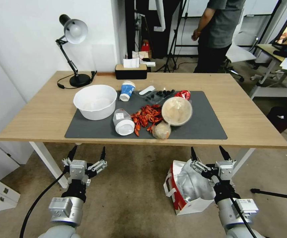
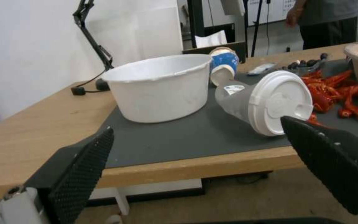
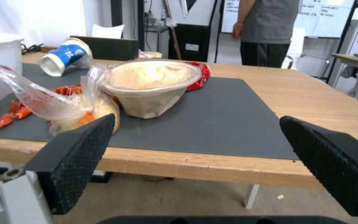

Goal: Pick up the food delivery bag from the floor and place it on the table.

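The food delivery bag (image 1: pixel 186 191), white paper with red sides, foil lining and white handles, stands open on the floor in front of the table (image 1: pixel 249 115), near its right leg. My right gripper (image 1: pixel 209 153) hovers open at about table height, well above the bag, fingers pointing toward the table edge. Level with it on the other side, my left gripper (image 1: pixel 87 153) is open over bare floor. Both wrist views look past open black fingers (image 2: pixel 84 174) (image 3: pixel 79 155) at the table's front edge and the dark grey mat (image 3: pixel 220 118).
On the mat (image 1: pixel 202 125) lie a white bowl (image 1: pixel 94 101), a tipped lidded cup (image 1: pixel 123 122), a blue cup (image 1: pixel 126 91), red crayfish (image 1: pixel 146 117), a covered bowl (image 1: pixel 177 110) and a knotted clear bag (image 1: pixel 161 130). A lamp (image 1: pixel 72 49) stands back left. A person (image 1: pixel 219 33) stands behind.
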Available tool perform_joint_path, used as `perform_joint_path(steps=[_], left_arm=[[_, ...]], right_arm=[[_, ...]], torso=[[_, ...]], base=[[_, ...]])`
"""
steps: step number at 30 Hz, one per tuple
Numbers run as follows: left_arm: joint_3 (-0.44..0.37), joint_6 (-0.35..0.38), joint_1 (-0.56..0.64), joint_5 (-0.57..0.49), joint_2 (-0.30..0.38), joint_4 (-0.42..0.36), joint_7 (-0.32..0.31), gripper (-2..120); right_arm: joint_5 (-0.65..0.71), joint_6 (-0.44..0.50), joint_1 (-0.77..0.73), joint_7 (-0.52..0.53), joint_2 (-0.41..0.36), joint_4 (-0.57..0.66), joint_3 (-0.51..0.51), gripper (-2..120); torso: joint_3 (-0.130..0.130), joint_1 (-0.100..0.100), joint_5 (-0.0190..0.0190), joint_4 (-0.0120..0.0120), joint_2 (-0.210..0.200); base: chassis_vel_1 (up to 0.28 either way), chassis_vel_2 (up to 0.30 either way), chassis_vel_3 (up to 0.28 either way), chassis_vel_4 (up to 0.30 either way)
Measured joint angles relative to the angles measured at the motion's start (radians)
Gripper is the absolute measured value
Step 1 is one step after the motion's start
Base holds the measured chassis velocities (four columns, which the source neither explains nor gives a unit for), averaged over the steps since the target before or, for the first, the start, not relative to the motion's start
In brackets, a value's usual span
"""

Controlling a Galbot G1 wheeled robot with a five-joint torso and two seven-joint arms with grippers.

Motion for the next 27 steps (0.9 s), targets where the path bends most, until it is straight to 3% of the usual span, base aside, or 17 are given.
perform_joint_path(steps=[13,16,22,24,27], left_arm=[[0.000,0.000,0.000,0.000,0.000,0.000,0.000,100],[0.000,0.010,-0.010,-0.018,0.014,-0.001,-0.012,100],[-0.017,0.129,-0.127,-0.228,0.173,-0.022,-0.160,100],[-0.018,0.137,-0.135,-0.243,0.183,-0.024,-0.170,100],[-0.028,0.200,-0.201,-0.364,0.276,-0.036,-0.251,100]], right_arm=[[0.003,-0.002,0.001,0.000,-0.001,0.000,0.000,100],[0.042,-0.042,0.024,0.001,-0.021,0.000,-0.001,100],[0.261,-0.258,0.155,0.015,-0.129,0.007,-0.008,100],[0.267,-0.255,0.158,0.015,-0.131,0.007,-0.008,100],[0.285,-0.209,0.163,0.011,-0.134,0.007,-0.005,100]], torso=[[0.000,0.000,0.0000,-0.0001,0.000],[0.000,0.000,-0.0001,0.0001,0.000],[0.000,0.000,-0.0001,0.0006,0.000],[0.000,0.000,0.0001,0.0005,0.000],[0.000,0.000,0.0000,-0.0005,0.000]], base=[[0.000,0.000,0.000,0.000],[0.000,0.000,0.000,0.000],[0.000,0.000,0.000,0.000],[0.000,0.000,0.000,0.000],[0.000,0.000,0.000,0.000]])
